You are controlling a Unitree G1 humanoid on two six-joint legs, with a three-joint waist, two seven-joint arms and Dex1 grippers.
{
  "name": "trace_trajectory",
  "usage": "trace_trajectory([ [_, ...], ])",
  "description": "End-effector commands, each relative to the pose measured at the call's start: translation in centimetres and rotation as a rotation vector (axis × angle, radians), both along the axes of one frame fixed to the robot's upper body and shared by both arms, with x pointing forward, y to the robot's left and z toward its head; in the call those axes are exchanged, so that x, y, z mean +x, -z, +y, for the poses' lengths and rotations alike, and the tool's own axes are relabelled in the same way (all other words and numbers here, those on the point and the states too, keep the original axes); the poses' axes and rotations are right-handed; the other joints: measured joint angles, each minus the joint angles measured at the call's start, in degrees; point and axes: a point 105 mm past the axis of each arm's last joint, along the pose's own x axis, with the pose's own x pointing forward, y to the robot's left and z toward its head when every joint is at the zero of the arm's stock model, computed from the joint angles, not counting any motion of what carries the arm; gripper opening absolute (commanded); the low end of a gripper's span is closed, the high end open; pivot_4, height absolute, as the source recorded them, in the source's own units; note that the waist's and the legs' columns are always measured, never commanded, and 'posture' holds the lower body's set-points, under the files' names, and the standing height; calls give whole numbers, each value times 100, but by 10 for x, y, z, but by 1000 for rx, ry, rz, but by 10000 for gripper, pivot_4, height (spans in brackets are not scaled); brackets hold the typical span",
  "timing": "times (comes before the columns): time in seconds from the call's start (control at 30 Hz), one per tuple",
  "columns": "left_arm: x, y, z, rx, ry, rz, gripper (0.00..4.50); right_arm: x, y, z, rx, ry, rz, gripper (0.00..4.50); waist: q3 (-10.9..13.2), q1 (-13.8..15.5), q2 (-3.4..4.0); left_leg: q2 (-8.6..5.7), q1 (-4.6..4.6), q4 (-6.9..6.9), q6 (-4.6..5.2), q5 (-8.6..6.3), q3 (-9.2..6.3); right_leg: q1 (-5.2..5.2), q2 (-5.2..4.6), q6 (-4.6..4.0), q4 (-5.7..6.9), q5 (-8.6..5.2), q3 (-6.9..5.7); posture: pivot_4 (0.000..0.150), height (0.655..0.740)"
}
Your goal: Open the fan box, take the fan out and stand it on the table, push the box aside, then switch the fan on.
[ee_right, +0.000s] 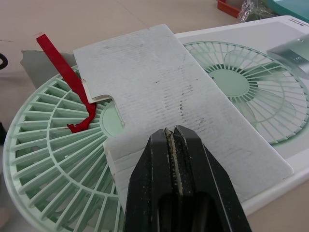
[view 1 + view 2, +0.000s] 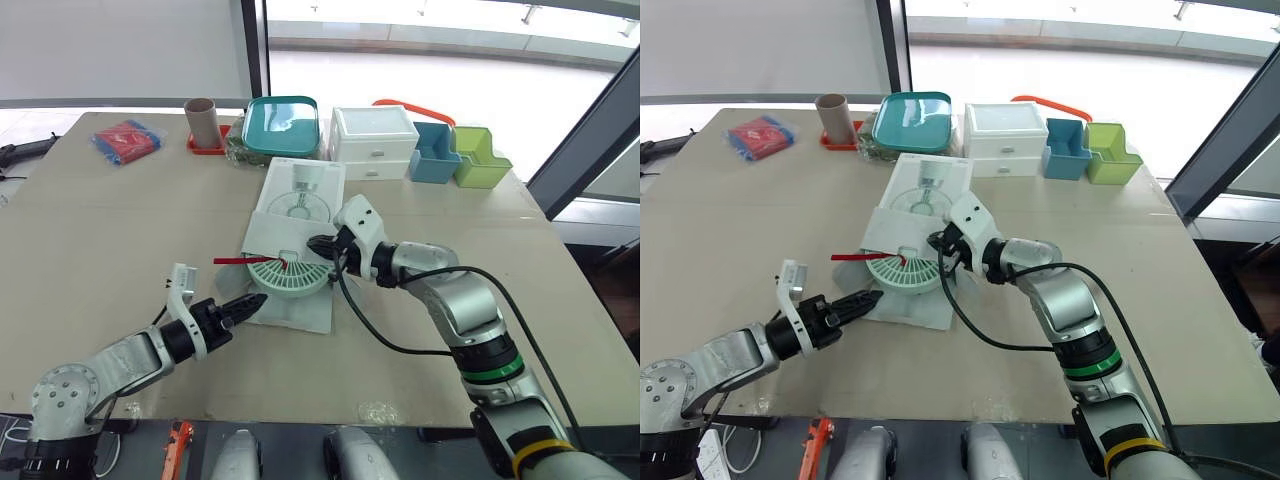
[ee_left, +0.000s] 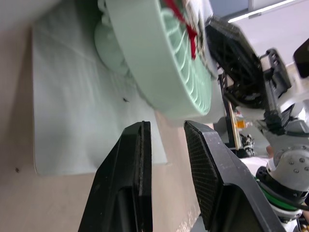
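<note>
Progress looks partial. In the head views the box [image 2: 300, 190] lies flat mid-counter [image 2: 120, 220] with its flap [image 2: 285, 235] lifted. The green fan [image 2: 285, 275] lies flat, half out of the opening, with a red strap [image 2: 245, 260] across it. The right pincer [image 2: 325, 245] is at the flap's edge. The left pincer [image 2: 250, 302] points at the fan's near rim, just beside it.

Left wrist view: the left pincer's 2 fingers [image 3: 130, 164] stand parted with nothing between them, just short of the fan's rim. The fan rests on a pale panel [image 3: 72, 106].

Right wrist view: the right pincer is clenched on the flap's edge, holding it up over the fan's grille.

Judged from this, the box is open and the take-out is only begun. What is left is to lift the fan clear, stand it upright on the counter, push the box aside and switch the fan on.
</note>
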Motion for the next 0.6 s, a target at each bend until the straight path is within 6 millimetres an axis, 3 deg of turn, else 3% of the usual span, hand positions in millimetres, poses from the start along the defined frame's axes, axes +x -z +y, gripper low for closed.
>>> trace_trajectory([
  [0.03,0,2,-4,-7,10,0,14368,0,10,1,-27,5,37,0,0,-6,0,0,0,0,0,0,0,0,1,0,0,0,0,1500,7400],
  [0.27,6,-2,2,-36,-29,-17,14368,-1,11,-3,-36,11,37,0,0,-5,0,3,0,-1,-1,0,-1,-1,2,-2,0,1,-2,1500,7400],
  [0.53,5,-16,7,-120,-36,-48,38407,1,11,-4,-43,11,31,0,0,-4,0,3,0,-1,-1,0,-2,-1,2,-2,0,0,-3,1500,7400],
  [0.57,6,-17,7,-137,-36,-43,43668,1,11,-4,-42,10,31,0,0,-4,0,3,-1,-1,-1,0,-2,-1,2,-2,0,0,-2,1500,7400],
  [0.6,6,-17,7,-147,-35,-39,44409,1,11,-4,-41,10,31,0,0,-4,0,2,-1,-1,-1,0,-2,-1,1,-2,0,0,-2,1500,7400],
])
